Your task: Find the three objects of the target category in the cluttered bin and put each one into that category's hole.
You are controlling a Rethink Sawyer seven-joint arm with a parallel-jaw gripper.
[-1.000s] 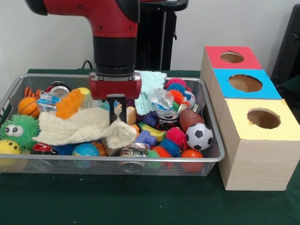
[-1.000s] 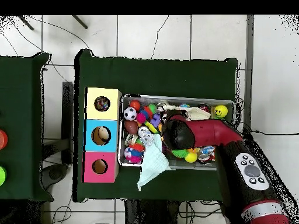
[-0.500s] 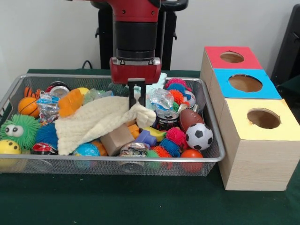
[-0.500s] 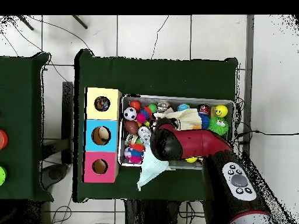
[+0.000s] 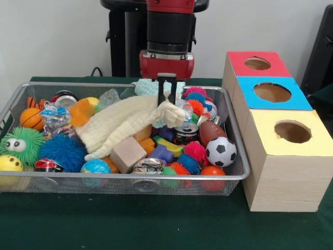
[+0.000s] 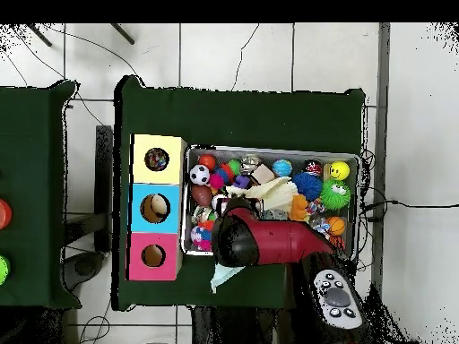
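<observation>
My gripper (image 5: 166, 102) is shut on one end of the plain cream knitted cloth (image 5: 122, 122) and holds it lifted over the middle of the bin (image 5: 130, 177). The cloth trails down to the left over the toys. In the overhead view the arm covers the gripper; the cloth (image 6: 273, 190) shows beside it in the bin (image 6: 269, 149). No printed multicoloured rag shows among the clutter. The hole (image 5: 293, 131) in the yellow-topped box stands right of the bin. In the overhead view something multicoloured shows inside the hole (image 6: 157, 159).
The blue-topped box (image 5: 271, 92) and red-topped box (image 5: 256, 63) stand behind the yellow one. The mint-green cloth (image 5: 148, 87) hangs over the bin's far rim. A blue spiky ball (image 5: 61, 152), wooden block (image 5: 127, 154), soccer ball (image 5: 220, 151) and many toys fill the bin.
My gripper has moved right in the front view and risen a little, dragging the cream cloth with it. That uncovered the blue spiky ball and the wooden block.
</observation>
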